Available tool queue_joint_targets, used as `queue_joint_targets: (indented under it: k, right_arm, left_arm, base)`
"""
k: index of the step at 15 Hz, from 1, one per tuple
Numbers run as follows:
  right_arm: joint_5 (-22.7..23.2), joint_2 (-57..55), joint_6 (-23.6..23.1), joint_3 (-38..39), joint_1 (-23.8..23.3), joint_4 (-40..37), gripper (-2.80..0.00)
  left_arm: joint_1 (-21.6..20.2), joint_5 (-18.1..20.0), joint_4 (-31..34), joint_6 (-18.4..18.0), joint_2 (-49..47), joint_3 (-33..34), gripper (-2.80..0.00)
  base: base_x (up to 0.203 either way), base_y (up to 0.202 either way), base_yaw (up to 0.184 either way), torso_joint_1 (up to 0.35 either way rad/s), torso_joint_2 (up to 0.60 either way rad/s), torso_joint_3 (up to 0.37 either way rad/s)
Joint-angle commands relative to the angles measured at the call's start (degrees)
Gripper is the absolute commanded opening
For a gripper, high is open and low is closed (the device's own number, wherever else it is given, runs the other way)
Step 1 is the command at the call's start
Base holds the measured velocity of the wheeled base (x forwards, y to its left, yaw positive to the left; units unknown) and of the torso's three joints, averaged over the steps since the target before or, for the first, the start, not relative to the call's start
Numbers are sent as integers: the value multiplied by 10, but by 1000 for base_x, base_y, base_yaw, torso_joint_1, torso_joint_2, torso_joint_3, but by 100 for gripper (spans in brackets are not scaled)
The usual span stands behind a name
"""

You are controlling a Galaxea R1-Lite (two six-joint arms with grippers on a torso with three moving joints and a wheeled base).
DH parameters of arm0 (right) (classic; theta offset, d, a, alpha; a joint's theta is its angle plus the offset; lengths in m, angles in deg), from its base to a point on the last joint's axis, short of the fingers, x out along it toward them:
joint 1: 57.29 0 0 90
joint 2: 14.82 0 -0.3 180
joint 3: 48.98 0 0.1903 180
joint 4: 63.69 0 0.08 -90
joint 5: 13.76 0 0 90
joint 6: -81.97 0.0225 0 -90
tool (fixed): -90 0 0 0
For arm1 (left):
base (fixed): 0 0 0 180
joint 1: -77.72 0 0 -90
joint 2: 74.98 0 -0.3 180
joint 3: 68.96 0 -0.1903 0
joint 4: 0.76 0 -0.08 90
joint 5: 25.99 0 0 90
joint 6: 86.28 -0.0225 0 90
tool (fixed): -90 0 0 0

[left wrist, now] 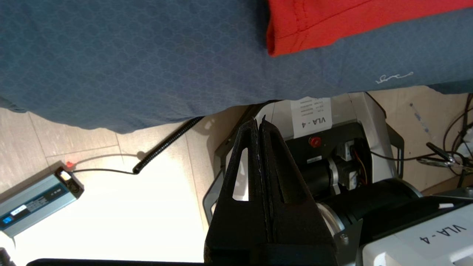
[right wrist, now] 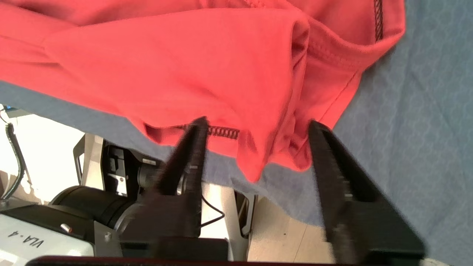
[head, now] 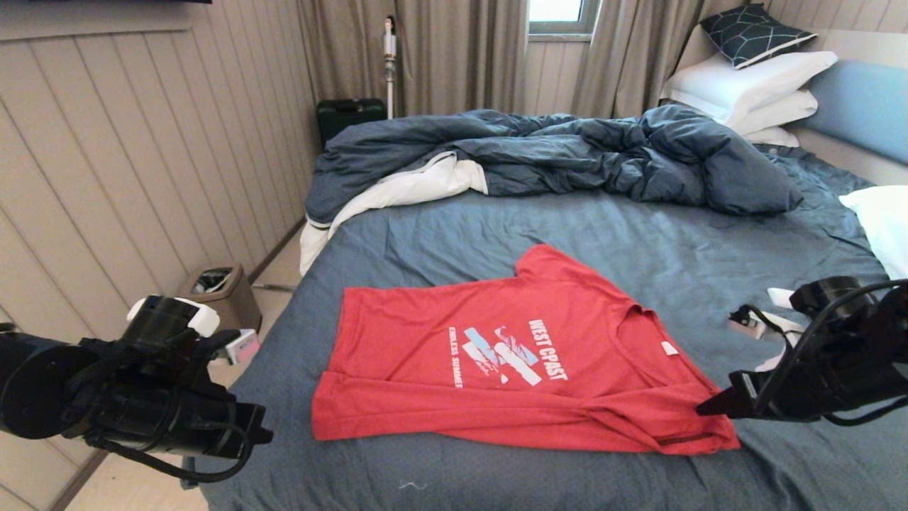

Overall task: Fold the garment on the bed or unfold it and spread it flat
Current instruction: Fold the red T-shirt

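Right gripper (right wrist: 255,127) at lower right of the head frame — black fingers spread apart, nothing clamped, tips just at the crumpled near sleeve of the red short-sleeved cotton T-shirt (head: 511,355). Shirt lies print-up in the centre of the slate-blue sheeted bed (head: 638,241), near its front edge. Left gripper (left wrist: 260,127) — lower left, fingers pressed together, off the mattress, well apart from the shirt hem.

Bedroom in a home or a staged test flat. Cues: large bed (head: 440,227) with rumpled duvet (head: 567,152), stacked pillows (head: 752,89) against a padded headboard (head: 862,103), curtains (head: 454,53) over a small window (head: 557,14), panelled wall (head: 142,156), suitcase (head: 349,117) in the corner, small bin (head: 220,291) on the tiled floor (left wrist: 92,147).
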Motion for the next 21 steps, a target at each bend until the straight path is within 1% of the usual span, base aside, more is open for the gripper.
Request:
queue_joint_targets:
  k: [1, 4, 9, 15, 16, 21]
  right_arm:
    - [2, 19, -1, 7, 1, -2, 0]
    - [3, 54, 4, 18, 14, -5, 0]
    - [3, 40, 9, 23, 48, -3, 0]
    - [2, 14, 11, 20, 53, 0, 0]
    - [2, 13, 9, 19, 53, 0, -280]
    - [0, 8, 7, 25, 59, 1, -280]
  left_arm:
    - [0, 1, 0, 1, -1, 1, -280]
    - [1, 1, 0, 1, -2, 0, -280]
    - [1, 1, 0, 0, -1, 0, -280]
    - [1, 1, -1, 1, -6, -4, -280]
    - [1, 1, -1, 1, -8, -4, -280]
    - [1, 4, -1, 1, -9, -6, -280]
  base:
    - [0, 0, 0, 0, 0, 0]
    - [0, 0, 0, 0, 0, 0]
    - [0, 0, 0, 0, 0, 0]
    - [0, 0, 0, 0, 0, 0]
    - [0, 0, 0, 0, 0, 0]
    - [0, 0, 0, 0, 0, 0]
